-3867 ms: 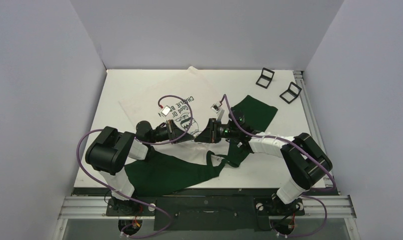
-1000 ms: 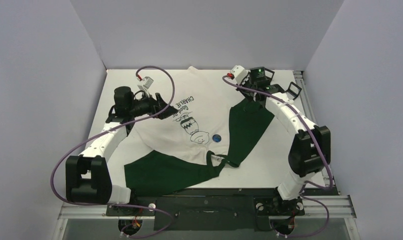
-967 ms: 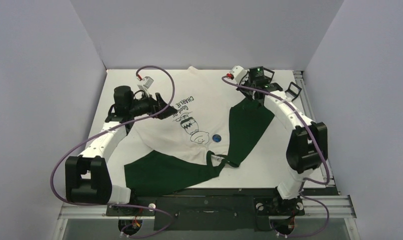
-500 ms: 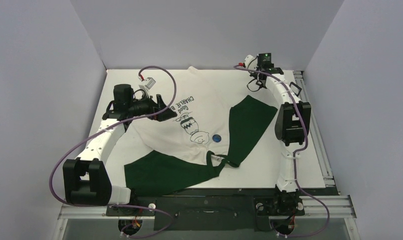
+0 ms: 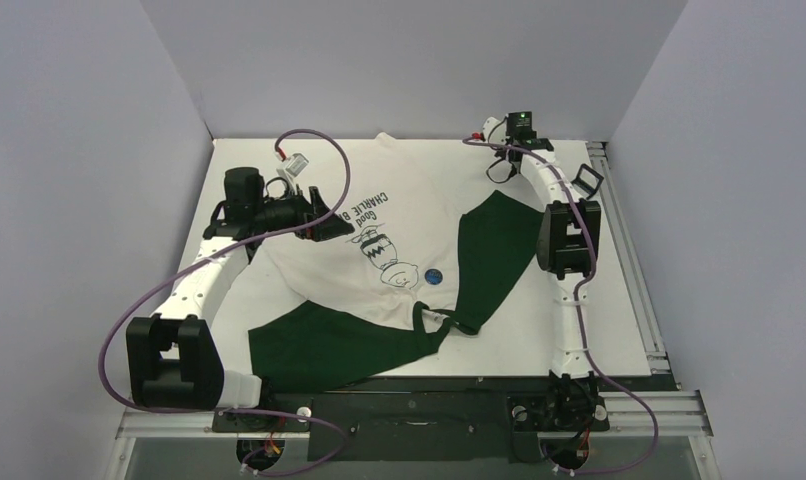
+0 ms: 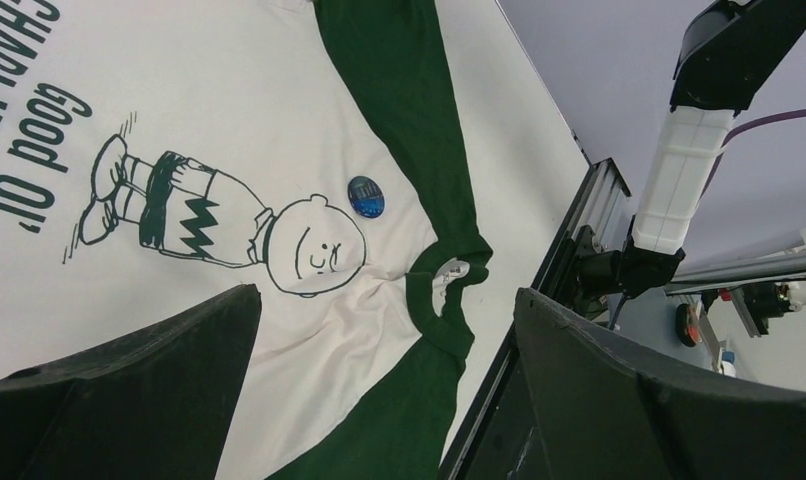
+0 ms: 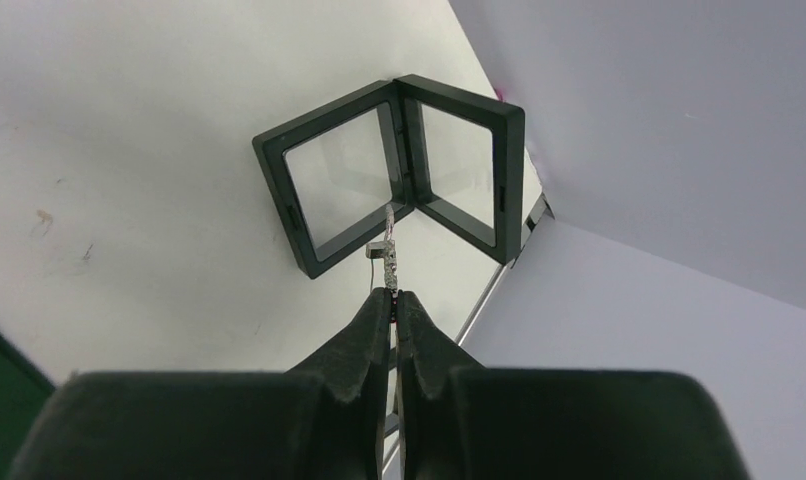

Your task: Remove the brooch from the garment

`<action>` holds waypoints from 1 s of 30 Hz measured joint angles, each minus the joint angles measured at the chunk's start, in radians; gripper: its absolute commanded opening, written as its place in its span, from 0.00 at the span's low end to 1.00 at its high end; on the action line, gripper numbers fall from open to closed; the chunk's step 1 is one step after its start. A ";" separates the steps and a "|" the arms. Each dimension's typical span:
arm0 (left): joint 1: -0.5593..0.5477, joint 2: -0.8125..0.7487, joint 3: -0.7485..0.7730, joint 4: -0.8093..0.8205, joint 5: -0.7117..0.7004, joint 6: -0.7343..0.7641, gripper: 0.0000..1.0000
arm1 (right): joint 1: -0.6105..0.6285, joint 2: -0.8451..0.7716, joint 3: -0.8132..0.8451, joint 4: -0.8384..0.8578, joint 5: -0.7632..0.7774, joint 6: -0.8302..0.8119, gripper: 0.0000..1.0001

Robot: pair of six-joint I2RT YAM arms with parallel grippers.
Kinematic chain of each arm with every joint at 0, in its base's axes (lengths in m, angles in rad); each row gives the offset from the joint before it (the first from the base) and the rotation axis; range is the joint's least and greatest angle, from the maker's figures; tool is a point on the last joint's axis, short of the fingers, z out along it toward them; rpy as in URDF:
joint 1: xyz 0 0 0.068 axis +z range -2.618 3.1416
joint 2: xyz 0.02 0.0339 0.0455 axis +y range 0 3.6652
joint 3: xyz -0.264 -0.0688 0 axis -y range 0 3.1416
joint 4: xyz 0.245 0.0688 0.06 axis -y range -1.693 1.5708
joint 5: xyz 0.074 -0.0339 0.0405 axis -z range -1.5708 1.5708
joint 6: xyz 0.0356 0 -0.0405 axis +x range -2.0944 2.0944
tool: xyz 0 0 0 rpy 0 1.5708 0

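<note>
White, green-sleeved garment lies spread flat; a small silver brooch, seemingly, sits pinched in the right gripper.

Illumination: bright, even, diffuse from above; shadows on the table soft and faint. Focus: overhead view sharp. In the left wrist view, the near fingers of the left gripper read as dark, underexposed masses, the garment print crisp.

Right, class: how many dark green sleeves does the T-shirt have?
2. One sleeve lies right of the blue badge; the other sleeve lies left of the collar, lower in the overhead view.
</note>
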 measured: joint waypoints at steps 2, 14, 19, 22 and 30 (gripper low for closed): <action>0.004 0.003 0.000 0.003 0.010 -0.004 0.96 | -0.001 0.013 0.010 0.009 0.010 -0.010 0.00; 0.013 0.024 0.000 0.024 0.041 -0.022 0.96 | -0.019 0.090 0.063 0.093 0.053 -0.042 0.01; 0.023 0.026 0.000 0.029 0.050 -0.031 0.96 | -0.021 0.117 0.068 0.114 0.058 -0.048 0.02; 0.029 0.027 0.000 0.032 0.053 -0.035 0.96 | -0.021 0.126 0.074 0.126 0.057 -0.053 0.04; 0.037 0.029 0.000 0.057 0.067 -0.055 0.96 | -0.021 0.127 0.092 0.148 0.057 -0.066 0.06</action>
